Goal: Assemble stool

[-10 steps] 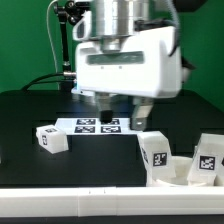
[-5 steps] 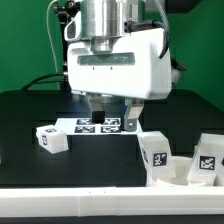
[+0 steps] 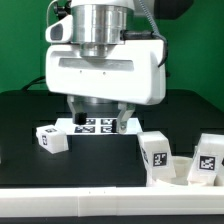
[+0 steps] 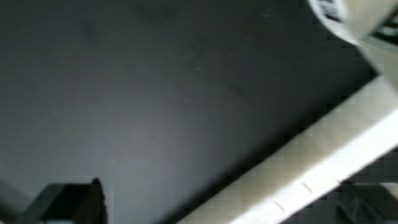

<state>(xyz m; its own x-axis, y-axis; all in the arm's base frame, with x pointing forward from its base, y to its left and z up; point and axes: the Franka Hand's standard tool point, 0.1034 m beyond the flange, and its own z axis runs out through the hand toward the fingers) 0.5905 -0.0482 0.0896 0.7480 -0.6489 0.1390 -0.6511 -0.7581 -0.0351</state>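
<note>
My gripper (image 3: 98,120) hangs over the dark table in the middle of the exterior view, jaws apart and empty, just in front of the marker board (image 3: 98,125). One white stool leg (image 3: 50,139) lies on the table to the exterior view's left of the gripper. Two more marked white legs (image 3: 155,150) (image 3: 207,156) stand at the right by the white seat (image 3: 172,178), which is partly cut off. The wrist view shows mostly bare dark table, two dark fingertips (image 4: 71,203) and a bit of a white part (image 4: 361,22) at the frame's edge.
A long white edge rail (image 3: 90,205) runs along the table's front; it crosses the wrist view diagonally (image 4: 320,160). A green wall and cables stand behind the arm.
The gripper has moved toward the exterior view's left and looms larger and closer to the camera. The legs and seat have not moved.
</note>
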